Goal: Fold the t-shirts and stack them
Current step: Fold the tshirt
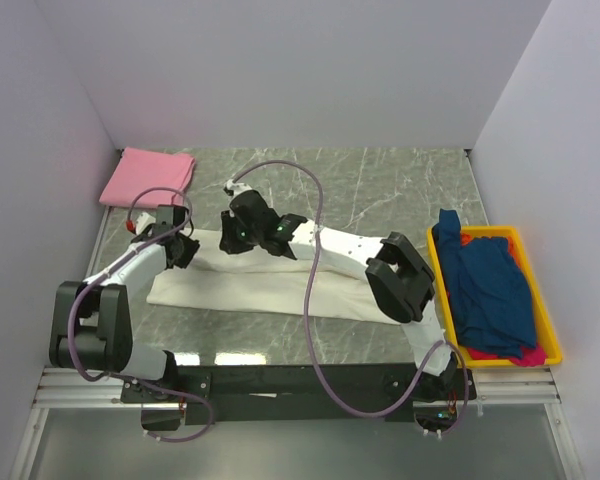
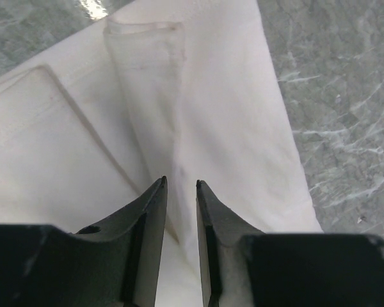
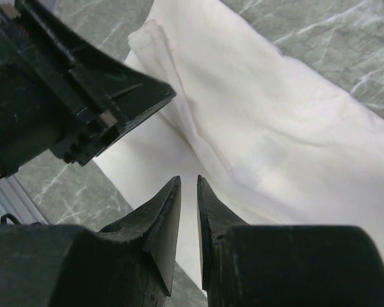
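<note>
Our white t-shirt point(image 1: 270, 290) lies stretched across the desk point(image 1: 380, 190), light and limp. We judge its corners the best hold. Our left claw point(image 2: 180, 184) hovers part open over a raised fold; whether our right claw point(image 3: 189, 179) grips anything, we cannot tell.

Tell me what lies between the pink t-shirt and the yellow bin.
In the top view, the cream-white t-shirt spread on the marble table, with the right arm stretched across it, lies between the pink t-shirt and the yellow bin.
</note>
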`<action>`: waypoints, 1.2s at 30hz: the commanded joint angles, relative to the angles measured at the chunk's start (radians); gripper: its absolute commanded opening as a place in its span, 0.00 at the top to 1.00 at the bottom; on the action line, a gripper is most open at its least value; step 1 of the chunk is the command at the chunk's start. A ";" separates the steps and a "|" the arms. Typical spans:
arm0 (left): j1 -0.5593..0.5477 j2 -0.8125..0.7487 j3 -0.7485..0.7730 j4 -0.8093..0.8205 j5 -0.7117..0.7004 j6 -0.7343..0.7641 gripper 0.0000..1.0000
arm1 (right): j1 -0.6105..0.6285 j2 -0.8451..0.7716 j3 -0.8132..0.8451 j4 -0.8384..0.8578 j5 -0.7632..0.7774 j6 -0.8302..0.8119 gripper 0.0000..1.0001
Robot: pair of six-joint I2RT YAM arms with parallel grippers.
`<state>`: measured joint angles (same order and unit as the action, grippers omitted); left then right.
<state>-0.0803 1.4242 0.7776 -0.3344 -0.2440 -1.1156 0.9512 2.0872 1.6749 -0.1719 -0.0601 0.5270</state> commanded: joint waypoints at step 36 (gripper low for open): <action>-0.006 0.087 0.075 -0.083 -0.130 -0.024 0.65 | -0.022 0.100 -0.084 0.045 -0.009 0.036 0.79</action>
<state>-0.0883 1.5574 0.8661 -0.3969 -0.3428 -1.1240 0.9352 2.1696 1.5719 -0.1577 -0.0635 0.5571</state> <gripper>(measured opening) 0.359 0.208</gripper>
